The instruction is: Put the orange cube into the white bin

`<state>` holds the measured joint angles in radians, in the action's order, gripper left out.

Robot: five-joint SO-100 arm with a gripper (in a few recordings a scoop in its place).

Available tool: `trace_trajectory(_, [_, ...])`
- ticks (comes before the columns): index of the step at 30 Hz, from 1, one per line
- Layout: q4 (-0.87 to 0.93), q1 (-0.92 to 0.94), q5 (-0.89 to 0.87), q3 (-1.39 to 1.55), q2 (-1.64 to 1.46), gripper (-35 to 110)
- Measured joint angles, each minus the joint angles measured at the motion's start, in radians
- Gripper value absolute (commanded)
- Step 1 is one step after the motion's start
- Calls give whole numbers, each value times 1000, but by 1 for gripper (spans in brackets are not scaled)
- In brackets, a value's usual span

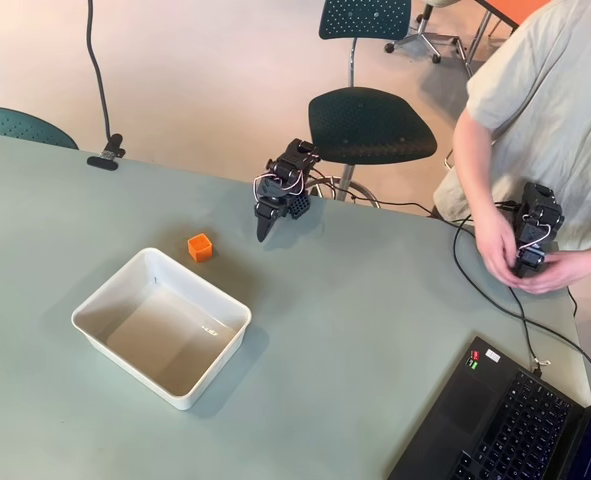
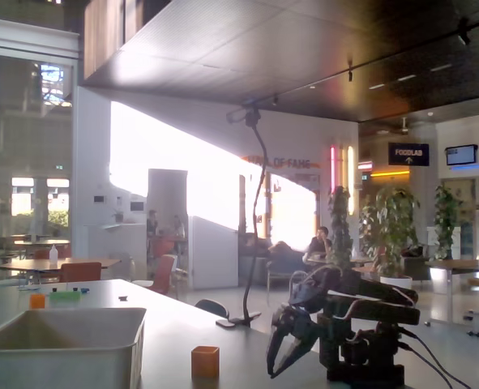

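One orange cube [image 1: 200, 247] sits flat on the pale green surface [image 1: 375, 320], toward its far edge in the overhead view, and nothing touches it. It lies just beside the far corner of the white bin [image 1: 161, 326], outside the rim; the bin rests at an angle to the surface's edges, nearer the left side, with a glossy inside. In the fixed view the cube [image 2: 205, 361] stands between the bin [image 2: 57, 350] at the lower left and the claw [image 2: 281, 355] to its right. Seen from overhead, the claw [image 1: 264, 232] hangs to the right of the cube, apart from it, tip pointing down at the surface near the far edge, with the black arm [image 1: 288, 178] rising behind it. From the side, the two dark fingers come together to a point with only a sliver between them, gripping nothing. A black gooseneck stand [image 1: 102, 90] is clamped at the far edge to the left. A laptop [image 1: 515, 420] lies at the near right corner. A dark chair [image 1: 370, 123] stands beyond the far edge.
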<state>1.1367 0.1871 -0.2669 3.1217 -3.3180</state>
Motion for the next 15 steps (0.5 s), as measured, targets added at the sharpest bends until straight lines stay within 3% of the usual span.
trace_trajectory(11, [-5, 0, 0, 5, 0, -3])
trace_trajectory(15, [-84, 2, 0, -34, 0, -3])
